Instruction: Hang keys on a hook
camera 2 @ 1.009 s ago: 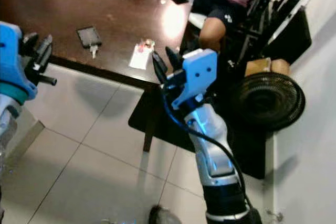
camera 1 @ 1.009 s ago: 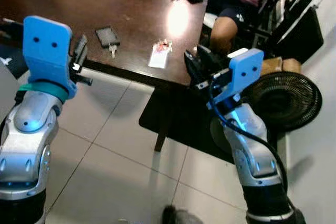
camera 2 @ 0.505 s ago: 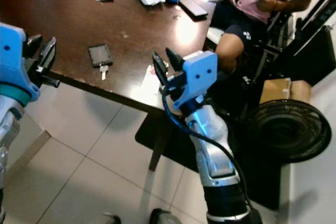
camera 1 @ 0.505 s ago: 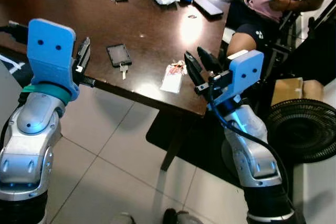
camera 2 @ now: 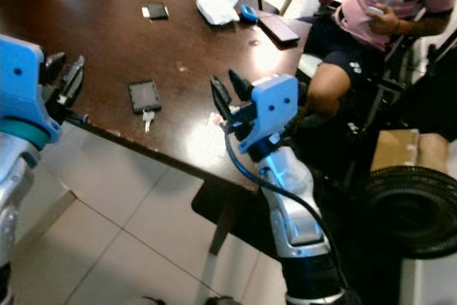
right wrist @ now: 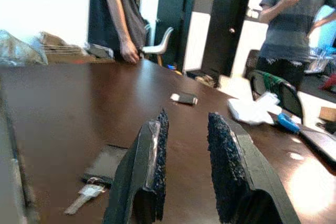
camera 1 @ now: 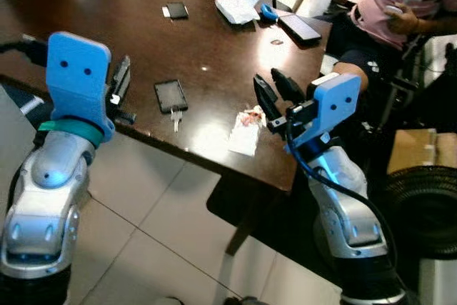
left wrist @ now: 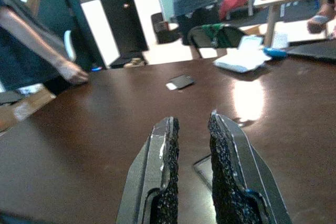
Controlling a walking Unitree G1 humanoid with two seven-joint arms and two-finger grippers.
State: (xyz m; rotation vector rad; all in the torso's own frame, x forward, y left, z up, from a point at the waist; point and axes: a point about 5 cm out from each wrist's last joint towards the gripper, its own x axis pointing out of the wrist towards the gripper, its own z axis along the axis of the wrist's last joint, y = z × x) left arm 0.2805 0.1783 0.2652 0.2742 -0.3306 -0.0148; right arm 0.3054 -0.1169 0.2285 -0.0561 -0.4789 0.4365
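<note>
— Which step are you on?

— Approach, I judge. Nothing picked up yet. The key [camera 1: 175,117] lies on the dark bench [camera 1: 107,41], touching the near end of a black phone [camera 1: 170,96], close to the bench's near edge. My left tool [camera 1: 118,83] hangs over that near edge, just to the key's left, fingers a narrow gap apart with nothing between them. My right tool [camera 1: 273,94] hovers above a white tag with a red bit [camera 1: 246,130], fingers spread, empty as well.

— Next move?

— Bring one tool down over the key. It lies flat on the wood, so I expect a low, shallow pinch, maybe after nudging it clear of the phone. Then find the hook; I can't make one out from here.

— Any writing?

— Nothing I can read. The tag is too blurred. A seated person's shorts [camera 1: 351,33] carry a small white mark, unreadable.
</note>
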